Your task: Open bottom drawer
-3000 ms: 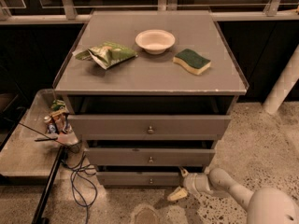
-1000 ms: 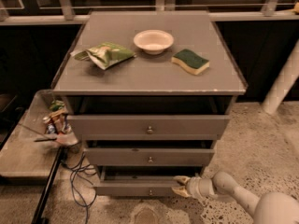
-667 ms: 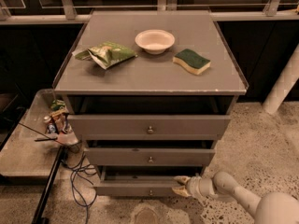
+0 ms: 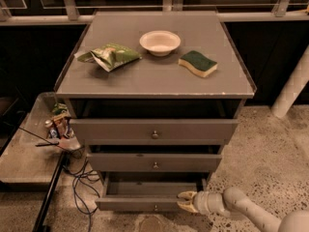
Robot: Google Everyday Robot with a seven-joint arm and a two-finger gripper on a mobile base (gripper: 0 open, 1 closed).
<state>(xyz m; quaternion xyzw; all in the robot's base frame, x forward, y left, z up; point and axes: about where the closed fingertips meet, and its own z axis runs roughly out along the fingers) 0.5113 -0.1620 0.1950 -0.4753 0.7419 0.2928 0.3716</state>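
The bottom drawer point(image 4: 140, 203) is the lowest and shallowest of three grey drawers in the cabinet. It stands pulled out toward me, with its inside showing and a small round knob point(image 4: 155, 208) at the centre of its front. My gripper point(image 4: 185, 201) reaches in from the lower right on a pale arm point(image 4: 241, 209). It sits at the right end of the drawer's front panel, with one yellowish fingertip point(image 4: 185, 195) above the panel's edge and the other below it.
The middle drawer point(image 4: 154, 162) and top drawer point(image 4: 154, 129) stick out slightly above. On the cabinet top lie a green bag point(image 4: 110, 55), a white bowl point(image 4: 160, 42) and a green sponge point(image 4: 198, 64). A low tray with snacks point(image 4: 60, 124) and cables point(image 4: 79, 178) sits at the left.
The bottom drawer has slid out toward me since three seconds ago. My gripper was at the drawer's right end and came back with it.
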